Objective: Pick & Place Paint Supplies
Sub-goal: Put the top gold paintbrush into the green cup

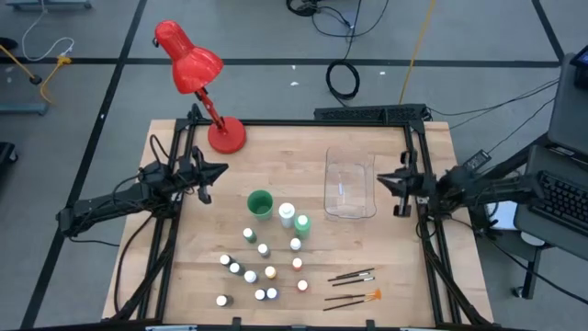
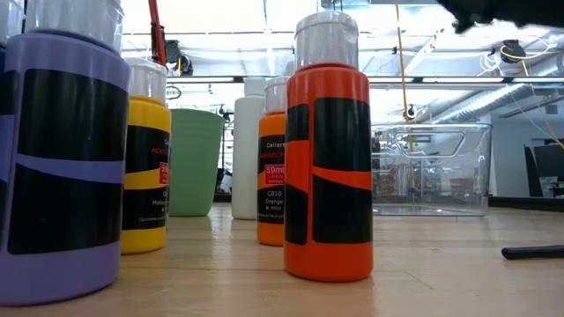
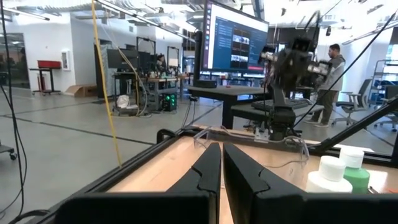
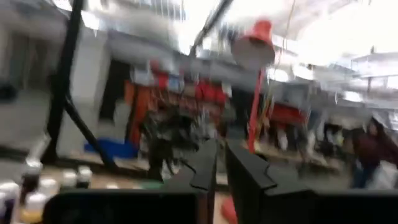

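Left gripper [image 1: 204,180]: hangs over the table's left side, near the green cup; in its wrist view the two dark fingers [image 3: 208,171] stand pressed almost together, holding nothing.
Right gripper [image 1: 397,184]: sits at the table's right edge, just beside the clear tray; its wrist view is smeared, a narrow gap shows between the fingers [image 4: 205,165], and whether they are parted or closed I cannot tell.
Small paint bottles [image 1: 262,269]: scattered upright across the near middle of the table, apart from both grippers; from above only caps show, labels unreadable.
Tall bottles [image 1: 287,215]: two stand just beside the green cup [image 1: 260,203], between it and the tray.
Paintbrushes [image 1: 352,285]: four lie near the table's front right, roughly side by side; tips too thin to make out.
Clear tray [image 1: 350,187]: lies right of centre; it is empty.
Low view: orange bottle [image 2: 327,150] and a purple bottle [image 2: 57,150] stand large in the picture, the purple one cut off at the edge; they leave much of the table in view.
Red lamp [image 1: 195,74]: base on the table's far left corner.
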